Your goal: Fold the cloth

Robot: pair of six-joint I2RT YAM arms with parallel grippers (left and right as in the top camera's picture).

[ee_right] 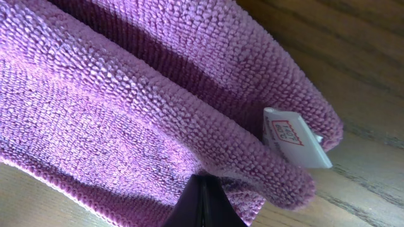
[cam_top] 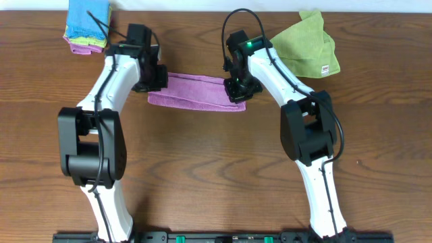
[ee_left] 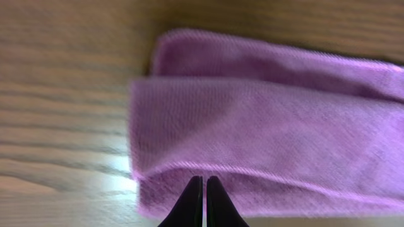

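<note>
Cloth [cam_top: 196,92]: nubby lilac microfibre, folded strip

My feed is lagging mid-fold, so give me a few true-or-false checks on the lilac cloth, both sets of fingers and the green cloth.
1. The lilac microfibre cloth lies folded into a long strip between the two arms. True.
2. The crumpled green cloth lies on top of the lilac one. False: it lies apart from it, at the far right of the table.
3. The left fingers stand wide open above bare wood. False: they are shut, with their tips at the cloth's near edge.
4. A small white tag shows at the end of the cloth by the right fingers. True.
</note>
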